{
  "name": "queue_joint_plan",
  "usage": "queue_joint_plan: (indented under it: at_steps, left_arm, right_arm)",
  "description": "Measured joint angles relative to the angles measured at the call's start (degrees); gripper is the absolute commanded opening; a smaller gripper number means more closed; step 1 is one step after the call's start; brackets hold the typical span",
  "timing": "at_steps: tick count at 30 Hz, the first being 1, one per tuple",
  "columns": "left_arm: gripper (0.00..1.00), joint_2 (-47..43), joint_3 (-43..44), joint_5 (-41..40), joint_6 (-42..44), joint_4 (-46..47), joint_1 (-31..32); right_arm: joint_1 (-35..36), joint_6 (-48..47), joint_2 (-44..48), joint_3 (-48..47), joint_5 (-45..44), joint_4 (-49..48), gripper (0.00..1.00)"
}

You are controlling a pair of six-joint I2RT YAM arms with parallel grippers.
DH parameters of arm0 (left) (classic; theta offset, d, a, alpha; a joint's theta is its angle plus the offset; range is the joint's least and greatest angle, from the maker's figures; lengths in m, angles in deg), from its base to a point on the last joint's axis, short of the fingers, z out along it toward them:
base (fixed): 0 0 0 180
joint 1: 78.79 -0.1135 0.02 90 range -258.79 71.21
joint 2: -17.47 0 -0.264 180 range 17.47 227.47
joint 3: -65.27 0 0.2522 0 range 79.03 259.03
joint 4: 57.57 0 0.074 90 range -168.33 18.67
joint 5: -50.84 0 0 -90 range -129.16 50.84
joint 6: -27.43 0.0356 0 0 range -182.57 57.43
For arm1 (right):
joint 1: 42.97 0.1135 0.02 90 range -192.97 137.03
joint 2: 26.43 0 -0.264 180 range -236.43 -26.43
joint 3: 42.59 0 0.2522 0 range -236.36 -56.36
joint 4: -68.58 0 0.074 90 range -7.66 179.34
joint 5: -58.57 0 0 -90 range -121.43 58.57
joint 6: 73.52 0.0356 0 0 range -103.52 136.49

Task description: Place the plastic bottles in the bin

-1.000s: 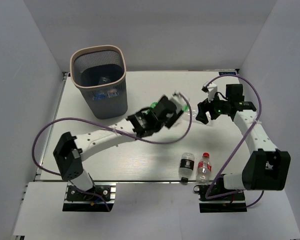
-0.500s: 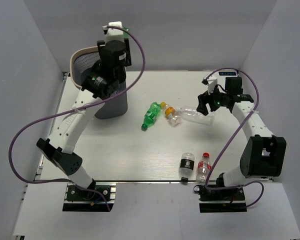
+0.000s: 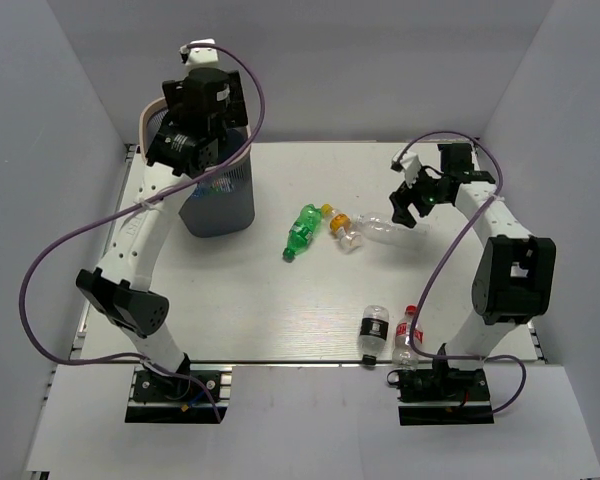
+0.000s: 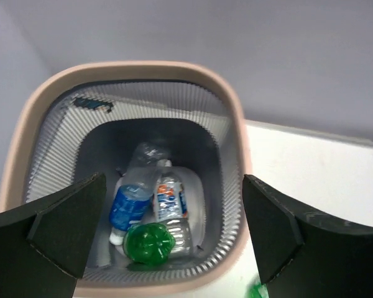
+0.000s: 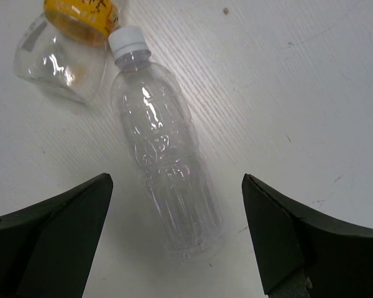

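Three plastic bottles [image 4: 150, 217] (one green) are seen in the bin [image 4: 239, 143]; five are left right of it; the left gripper [image 4: 171, 208] and the right gripper [image 5: 174, 205] are spread.

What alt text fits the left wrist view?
Looking down into the beige-rimmed grey bin, which holds a green bottle, a blue-labelled bottle and a red-white-labelled bottle. The left gripper, open and empty, frames the lower corners.

Not much else going on here, just a white counter [image 3: 250, 300] with a faint streaky grain and a few light scuffs, plus one tiny dark speck [image 5: 225, 10] on it. Plain grey walls [image 3: 380, 60] box it in at the back and on both sides.
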Motion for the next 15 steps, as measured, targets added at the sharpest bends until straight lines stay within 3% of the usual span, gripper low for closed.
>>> queue_joint_plan:
  at_steps: [2,6,9,15]
  left_arm:
    - [1.0,-0.9,-0.39,5.68,2.01,0.92,0.24]
    - [1.0,-5.31,-8.11,33.16,5.84,6.14,1.22]
    - [1.0,-5.9,-15.15,45.92,6.43,8.02,4.48]
    - [1.0,-5.03,-34.99,52.0,6.4,8.09,10.05]
  right_arm:
    - [0.28,-3.19,-1.36,-0.76,0.09,1.46,0.9]
    - [1.68,-8.04,-4.44,-1.16,-0.74,3.32,0.9]
    - [3.02,-9.88,-7.3,-1.16,-2.03,3.76,0.9]
    - [4.98,-10.67,-11.74,-1.16,-5.35,3.3,0.87]
